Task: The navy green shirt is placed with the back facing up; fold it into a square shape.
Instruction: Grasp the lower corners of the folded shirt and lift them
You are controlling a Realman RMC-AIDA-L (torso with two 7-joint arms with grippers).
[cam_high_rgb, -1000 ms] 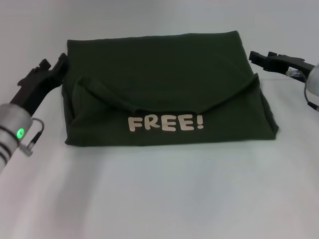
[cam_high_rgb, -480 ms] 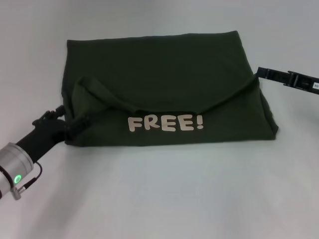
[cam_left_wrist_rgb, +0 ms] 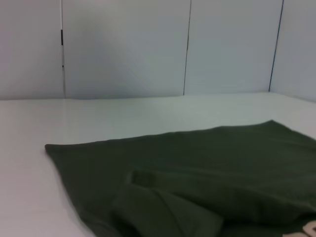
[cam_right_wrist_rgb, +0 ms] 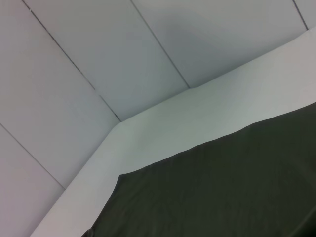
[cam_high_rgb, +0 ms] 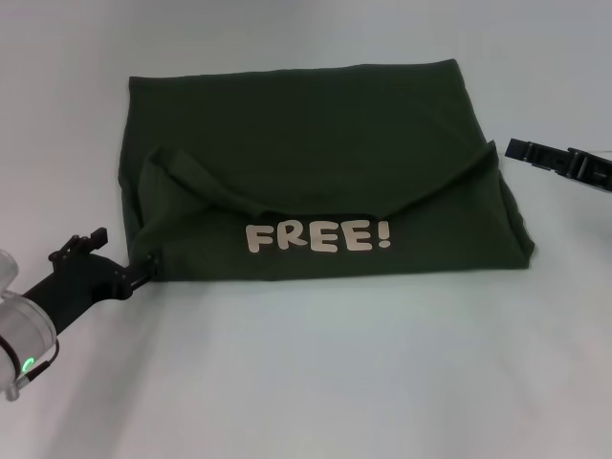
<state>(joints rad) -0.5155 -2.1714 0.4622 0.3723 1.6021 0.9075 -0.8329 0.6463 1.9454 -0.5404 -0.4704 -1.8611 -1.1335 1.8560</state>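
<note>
Table (cam_high_rgb: 316,382): white surface, backed by pale panelled walls.
Left gripper (cam_high_rgb: 143,274): lowered at the shirt's near left corner; jaws seen touching the hem, open, not gripping.
Navy green shirt (cam_high_rgb: 316,163): partly folded, laid flat between both grippers, "FREE!" lettering (cam_high_rgb: 317,236) turned up.
Right gripper (cam_high_rgb: 513,147): held just beside the shirt's right edge; jaw state cannot be told.

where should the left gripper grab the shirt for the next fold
Probably the near left corner of the navy green shirt, where the folded layers stack at the edge. The left gripper already sits low at that corner, so come in from the shirt's left side along the table, pinching every layer. The right gripper waits off the right edge.
</note>
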